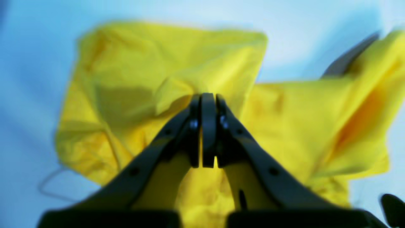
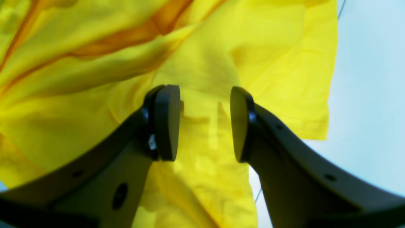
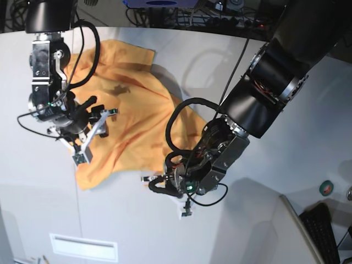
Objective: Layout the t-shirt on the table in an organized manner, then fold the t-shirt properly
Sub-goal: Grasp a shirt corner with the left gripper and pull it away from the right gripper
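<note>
The orange-yellow t-shirt lies crumpled and partly spread on the white table, toward its left back. No print shows. My right gripper hangs over the shirt's left part. In the right wrist view it is open, with wrinkled shirt under and between the pads. My left gripper is at the shirt's front right edge. In the blurred left wrist view it is shut, and a fold of the shirt runs up to its tips.
A keyboard and a small round green-red thing sit at the right front. Cables lie beyond the table's back edge. A thin wire's shadow lies on the table beside the shirt.
</note>
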`<state>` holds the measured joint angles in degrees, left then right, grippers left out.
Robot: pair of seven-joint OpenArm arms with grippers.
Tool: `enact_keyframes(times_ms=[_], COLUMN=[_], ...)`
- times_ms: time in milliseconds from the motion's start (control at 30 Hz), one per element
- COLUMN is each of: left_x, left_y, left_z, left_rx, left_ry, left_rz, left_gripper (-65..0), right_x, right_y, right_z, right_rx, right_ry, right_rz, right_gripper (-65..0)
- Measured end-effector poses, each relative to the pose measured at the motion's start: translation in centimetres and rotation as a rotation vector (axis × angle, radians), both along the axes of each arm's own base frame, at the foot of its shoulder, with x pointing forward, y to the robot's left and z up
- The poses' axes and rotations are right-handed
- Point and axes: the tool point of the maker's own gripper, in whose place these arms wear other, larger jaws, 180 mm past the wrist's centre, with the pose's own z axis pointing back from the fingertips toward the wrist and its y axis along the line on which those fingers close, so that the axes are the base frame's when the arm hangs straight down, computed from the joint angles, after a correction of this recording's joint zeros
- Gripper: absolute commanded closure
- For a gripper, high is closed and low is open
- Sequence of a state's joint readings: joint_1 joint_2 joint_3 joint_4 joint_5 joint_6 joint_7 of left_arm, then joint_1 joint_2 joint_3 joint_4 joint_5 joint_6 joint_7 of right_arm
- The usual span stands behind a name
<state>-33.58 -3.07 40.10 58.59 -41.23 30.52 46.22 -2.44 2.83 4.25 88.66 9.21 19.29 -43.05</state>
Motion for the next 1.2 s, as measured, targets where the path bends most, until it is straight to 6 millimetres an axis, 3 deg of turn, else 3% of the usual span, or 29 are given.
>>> enact_keyframes(times_ms=[167,367,533,633,700,833,967,1133,1200], left_x=[-2.8,-6.8,-12.4,-15.2,-16.8,-20.9,-22.9,-22.6,-21.4], left_y=[1.0,7.7,12.2,15.8,18.5,22.6,23.6,22.5,22.5], left_z=[1.7,1.3,-0.6,-1.5,-2.2,-4.0,-5.8,-6.3,-5.8], left_rx=[-0.157,-0.24,-0.246,-0.236,-0.196,-0.107,-0.067,-0.103,-0.112], left_ry=[0.067,0.072,0.117,0.118,0.093,0.089,0.116,0.12,0.097], left_rz=[0.106,0.296,0.425,0.55,0.629,0.75,0.76,0.716,0.712], left_gripper=[0.0,0.0,0.0,0.0,0.0,0.0,0.0,0.0,0.0], right_x=[0.4,-0.4,-1.3,-1.4,-1.4,-1.6,-2.1,1.9,3.3], right_y=[-0.1,0.2,0.4,0.4,0.4,1.1,2.3,1.9,1.2], right_z=[0.1,-3.6,-5.5,-5.8,-5.9,-6.0,-7.3,-7.4,-7.4], right_rx=[-0.004,0.024,0.047,0.048,0.049,0.065,0.104,0.119,0.117], right_ry=[-0.003,0.078,0.111,0.113,0.114,0.119,0.164,0.157,0.129], right_rz=[0.002,-0.008,-0.02,-0.022,-0.023,-0.027,-0.029,-0.042,-0.064], right_gripper=[-25.4,-25.1,-24.6,-14.9,-1.4,0.0,0.0,0.0,0.0])
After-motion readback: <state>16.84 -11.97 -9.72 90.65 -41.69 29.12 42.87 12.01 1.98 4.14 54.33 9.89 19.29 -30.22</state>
